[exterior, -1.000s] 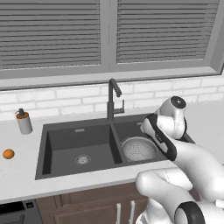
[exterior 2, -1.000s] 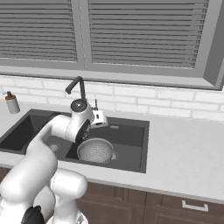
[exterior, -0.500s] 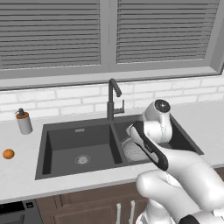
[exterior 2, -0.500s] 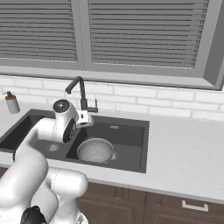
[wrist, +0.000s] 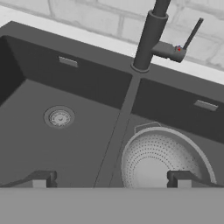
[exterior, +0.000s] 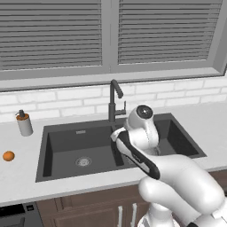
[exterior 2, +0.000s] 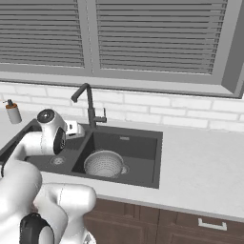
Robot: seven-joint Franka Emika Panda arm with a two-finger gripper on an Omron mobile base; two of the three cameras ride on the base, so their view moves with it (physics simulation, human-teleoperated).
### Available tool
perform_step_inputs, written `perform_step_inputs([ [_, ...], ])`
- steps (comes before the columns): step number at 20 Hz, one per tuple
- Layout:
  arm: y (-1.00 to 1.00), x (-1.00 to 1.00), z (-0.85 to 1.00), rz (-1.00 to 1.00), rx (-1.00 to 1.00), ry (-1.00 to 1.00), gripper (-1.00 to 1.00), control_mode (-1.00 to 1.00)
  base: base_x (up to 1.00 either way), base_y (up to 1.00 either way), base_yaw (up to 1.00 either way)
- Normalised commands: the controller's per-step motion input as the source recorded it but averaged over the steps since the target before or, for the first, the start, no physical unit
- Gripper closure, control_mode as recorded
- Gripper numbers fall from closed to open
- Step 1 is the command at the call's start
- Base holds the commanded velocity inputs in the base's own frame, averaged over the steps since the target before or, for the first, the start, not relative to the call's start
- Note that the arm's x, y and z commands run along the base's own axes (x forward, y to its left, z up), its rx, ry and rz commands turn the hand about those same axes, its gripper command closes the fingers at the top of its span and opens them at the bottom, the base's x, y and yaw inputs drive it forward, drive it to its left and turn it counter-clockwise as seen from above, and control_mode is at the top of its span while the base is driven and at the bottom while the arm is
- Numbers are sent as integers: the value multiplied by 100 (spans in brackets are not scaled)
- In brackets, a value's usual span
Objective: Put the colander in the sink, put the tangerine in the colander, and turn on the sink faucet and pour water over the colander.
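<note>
1. With its jaws spread and empty, the gripper [wrist: 110, 179] hangs over the sink [wrist: 87, 87] divider.
2. Just beneath, the colander [wrist: 164, 159] sits in the right basin, ready for fruit.
3. Far left on the surface [exterior: 17, 177], the tangerine [exterior: 8, 156] awaits pickup.

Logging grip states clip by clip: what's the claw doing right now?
Claw: open, holding nothing; its fingertips stand wide apart above the sink, with the colander sitting free in the basin below.
</note>
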Motion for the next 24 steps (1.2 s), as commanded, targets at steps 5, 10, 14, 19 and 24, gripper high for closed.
perform_step_inputs([
  [5, 76, 0, 0, 0, 0, 3, -100, -100, 0, 0, 0],
  [10, 72, 0, 0, 0, 0, 4, -100, -100, 0, 0, 0],
  [14, 67, 0, 0, 0, 0, 5, -100, -100, 0, 0, 0],
  [19, 63, 0, 0, 1, 0, 6, -100, -100, 0, 0, 0],
  [24, 54, -5, 0, 4, 0, 4, -100, -100, 0, 0, 0],
])
